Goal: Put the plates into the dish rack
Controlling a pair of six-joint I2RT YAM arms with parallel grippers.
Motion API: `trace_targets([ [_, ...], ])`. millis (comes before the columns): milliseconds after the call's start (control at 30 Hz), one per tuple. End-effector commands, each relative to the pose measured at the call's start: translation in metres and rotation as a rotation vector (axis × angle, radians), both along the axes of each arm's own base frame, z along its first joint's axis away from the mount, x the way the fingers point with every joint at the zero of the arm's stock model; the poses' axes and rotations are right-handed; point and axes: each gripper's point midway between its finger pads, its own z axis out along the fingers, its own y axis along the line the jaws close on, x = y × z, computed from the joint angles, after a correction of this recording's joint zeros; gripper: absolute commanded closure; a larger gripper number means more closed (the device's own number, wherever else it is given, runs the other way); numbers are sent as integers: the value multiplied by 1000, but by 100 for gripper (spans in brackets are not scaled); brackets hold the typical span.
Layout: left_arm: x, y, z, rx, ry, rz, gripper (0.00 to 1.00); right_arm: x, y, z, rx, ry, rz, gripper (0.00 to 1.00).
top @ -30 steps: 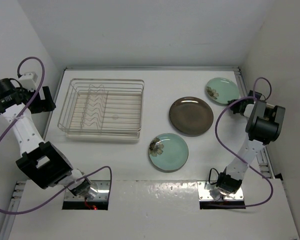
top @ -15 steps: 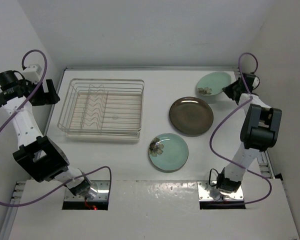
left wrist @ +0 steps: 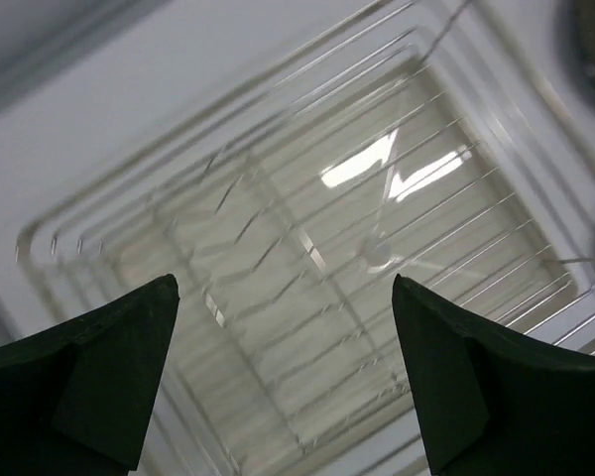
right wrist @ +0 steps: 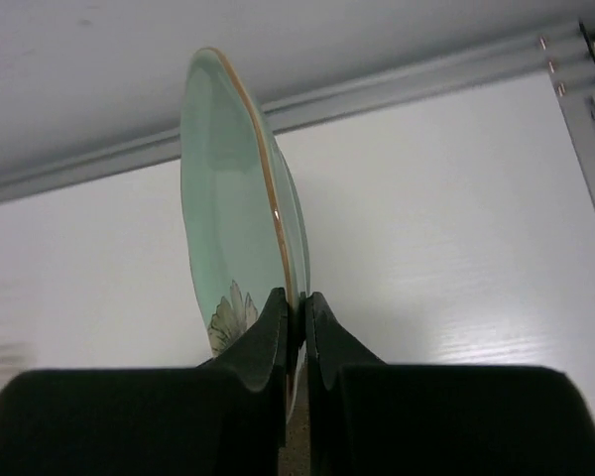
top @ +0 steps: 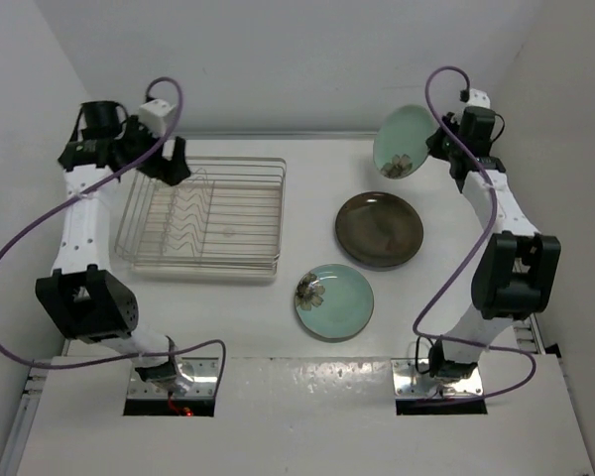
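My right gripper [top: 439, 146] is shut on the rim of a mint-green plate [top: 401, 142] and holds it on edge in the air above the table's far right. In the right wrist view the gripper [right wrist: 296, 297] pinches that plate [right wrist: 228, 198] just beside its flower mark. A dark brown plate [top: 379, 230] and a second mint-green plate [top: 334, 300] lie flat on the table. The wire dish rack [top: 206, 260] stands at the left with nothing in it. My left gripper [top: 171, 161] hovers open over its far left corner, and its wrist view [left wrist: 286, 288] looks down on the rack's dividers [left wrist: 307, 248].
White walls close in the table on the left, back and right. A metal rail [top: 521, 317] runs along the right edge. Purple cables loop off both arms.
The right arm lifted the mint-green plate off the back right of the table, tipped it on edge and carried it left. The left arm swung from the left wall to over the rack.
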Motion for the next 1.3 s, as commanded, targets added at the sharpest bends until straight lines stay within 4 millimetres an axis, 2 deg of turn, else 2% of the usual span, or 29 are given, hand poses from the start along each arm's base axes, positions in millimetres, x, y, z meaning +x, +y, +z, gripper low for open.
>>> trace_targets([
  [0, 15, -75, 60, 36, -200, -271, 6, -12, 63, 142, -193, -385, 272, 100],
  [33, 16, -94, 66, 22, -215, -325, 5, -25, 80, 160, -218, -430, 362, 100],
  [67, 13, -128, 70, 0, -226, -417, 3, -32, 86, 157, -247, -420, 406, 100],
  [100, 10, -152, 87, -40, -260, -487, 3, -43, 121, 157, -240, -440, 516, 100],
  [133, 14, -171, 80, -70, -238, -538, 2, -57, 128, 164, -276, -468, 556, 100],
  [167, 4, -205, 83, -99, -235, -621, 2, -68, 146, 158, -263, -474, 645, 100],
  [200, 0, -224, 84, -112, -236, -671, 2, -83, 164, 166, -266, -505, 698, 100],
  [233, -4, -240, 94, -115, -263, -710, 2, -92, 171, 164, -281, -514, 731, 100],
  [267, -10, -267, 88, -102, -261, -770, 2, -102, 186, 156, -271, -500, 788, 100],
  [300, -10, -277, 92, -81, -280, -770, 2, -111, 196, 159, -267, -511, 820, 100],
  [333, -11, -287, 92, -64, -292, -785, 2, -119, 201, 153, -261, -491, 844, 100],
  [367, -18, -302, 92, -52, -302, -818, 2, -127, 209, 155, -258, -499, 864, 100],
  [400, -19, -310, 85, -46, -289, -826, 2, -130, 215, 153, -284, -507, 892, 100],
  [433, -19, -313, 89, -25, -309, -823, 2, -133, 218, 145, -284, -492, 901, 100],
  [467, -25, -322, 88, -17, -310, -836, 2, -141, 224, 149, -284, -509, 920, 100],
  [567, -22, -327, 65, 83, -296, -825, 2, -156, 236, 136, -293, -482, 962, 100],
  [600, -28, -333, 58, 114, -295, -853, 2, -158, 241, 134, -298, -480, 969, 100],
  [700, -41, -336, 45, 151, -272, -886, 2, -164, 247, 129, -312, -480, 988, 100],
  [800, -49, -331, 34, 167, -245, -912, 12, -167, 248, 127, -318, -482, 989, 100],
  [833, -51, -331, 23, 173, -223, -930, 13, -169, 251, 129, -321, -492, 994, 100],
  [933, -53, -322, 15, 168, -213, -951, 13, -173, 254, 131, -321, -510, 1006, 100],
  [1100, -49, -320, 5, 147, -193, -975, 12, -177, 259, 133, -316, -520, 1031, 100],
  [1200, -56, -329, 3, 126, -191, -1015, 22, -182, 262, 133, -298, -520, 1042, 100],
  [1267, -65, -338, 5, 108, -200, -1057, 44, -181, 263, 139, -295, -555, 1036, 100],
])
